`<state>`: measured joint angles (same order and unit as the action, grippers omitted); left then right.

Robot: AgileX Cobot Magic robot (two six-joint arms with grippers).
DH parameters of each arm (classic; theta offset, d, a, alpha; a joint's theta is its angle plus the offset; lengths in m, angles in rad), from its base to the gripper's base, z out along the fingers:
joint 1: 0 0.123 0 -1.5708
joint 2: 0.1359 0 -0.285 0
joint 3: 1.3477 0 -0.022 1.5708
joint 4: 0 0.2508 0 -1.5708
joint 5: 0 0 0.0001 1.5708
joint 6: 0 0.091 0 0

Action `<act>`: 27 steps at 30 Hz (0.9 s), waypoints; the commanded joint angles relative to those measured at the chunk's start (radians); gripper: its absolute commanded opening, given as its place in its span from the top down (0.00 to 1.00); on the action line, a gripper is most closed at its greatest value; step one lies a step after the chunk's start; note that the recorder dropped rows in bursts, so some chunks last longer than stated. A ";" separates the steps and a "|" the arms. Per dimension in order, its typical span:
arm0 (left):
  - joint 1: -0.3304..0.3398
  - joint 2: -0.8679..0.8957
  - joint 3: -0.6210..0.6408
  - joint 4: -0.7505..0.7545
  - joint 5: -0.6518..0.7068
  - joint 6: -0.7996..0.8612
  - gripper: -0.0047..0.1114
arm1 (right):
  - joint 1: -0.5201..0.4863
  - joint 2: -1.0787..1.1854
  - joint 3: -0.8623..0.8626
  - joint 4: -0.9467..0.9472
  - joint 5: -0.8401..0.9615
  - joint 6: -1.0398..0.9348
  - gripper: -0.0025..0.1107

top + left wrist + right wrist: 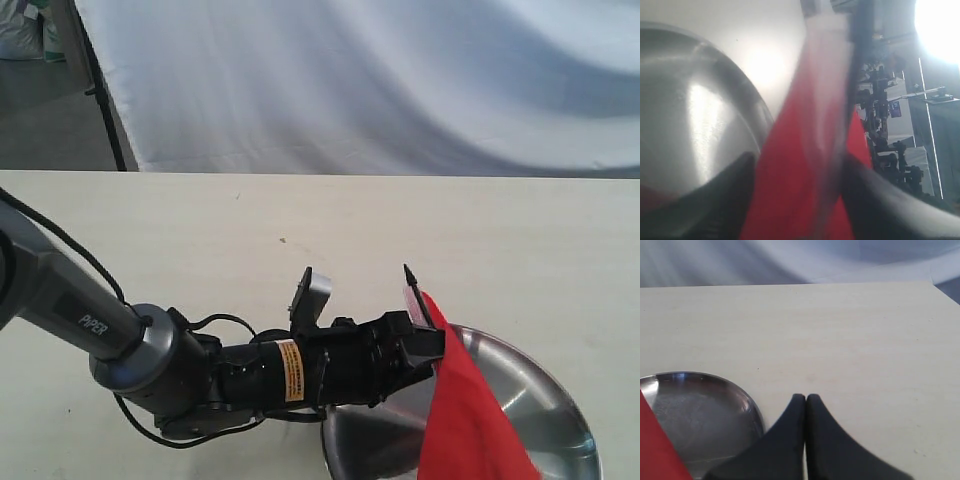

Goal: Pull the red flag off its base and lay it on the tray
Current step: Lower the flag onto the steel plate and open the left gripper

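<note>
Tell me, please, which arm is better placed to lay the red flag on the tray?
Left: the left claw is opening around the red flag at the tray, while the right claw is shut and empty.

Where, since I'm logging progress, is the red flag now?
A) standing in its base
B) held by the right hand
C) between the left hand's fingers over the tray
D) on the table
C: the left hand is opening around the red flag's stick, cloth hanging over the tray.

Left tool (428,345) opening, right tool (806,400) closed.
</note>
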<state>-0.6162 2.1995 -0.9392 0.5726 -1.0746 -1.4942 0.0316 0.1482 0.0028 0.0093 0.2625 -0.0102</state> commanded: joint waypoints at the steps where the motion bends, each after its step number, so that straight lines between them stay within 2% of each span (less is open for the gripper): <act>1: -0.006 -0.002 -0.007 0.021 0.004 -0.017 0.25 | -0.003 -0.004 -0.003 -0.003 -0.010 -0.003 0.98; 3: -0.006 -0.002 -0.014 0.053 0.002 -0.028 0.24 | -0.003 -0.004 -0.003 -0.003 -0.010 -0.003 0.98; 12: -0.006 -0.008 -0.081 0.245 -0.049 -0.134 0.36 | -0.003 -0.004 -0.003 -0.003 -0.010 -0.003 0.98; 19: -0.004 -0.098 -0.121 0.337 -0.079 -0.116 0.67 | -0.003 -0.004 -0.003 -0.003 -0.010 -0.003 0.98; 23: -0.002 -0.184 -0.145 0.406 -0.111 -0.065 0.95 | -0.003 -0.004 -0.003 -0.003 -0.010 -0.003 0.98; 25: 0.003 -0.232 -0.168 0.476 -0.099 -0.040 0.96 | -0.003 -0.004 -0.003 -0.003 -0.010 -0.003 0.98; 26: 0.007 -0.292 -0.188 0.567 -0.068 -0.018 0.96 | -0.003 -0.004 -0.003 -0.003 -0.010 -0.003 0.98; 27: 0.010 -0.328 -0.190 0.597 -0.030 -0.018 0.96 | -0.003 -0.004 -0.003 -0.003 -0.010 -0.003 0.98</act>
<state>-0.6126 1.9580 -1.1099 1.0565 -1.1501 -1.5394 0.0316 0.1482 0.0028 0.0093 0.2625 -0.0102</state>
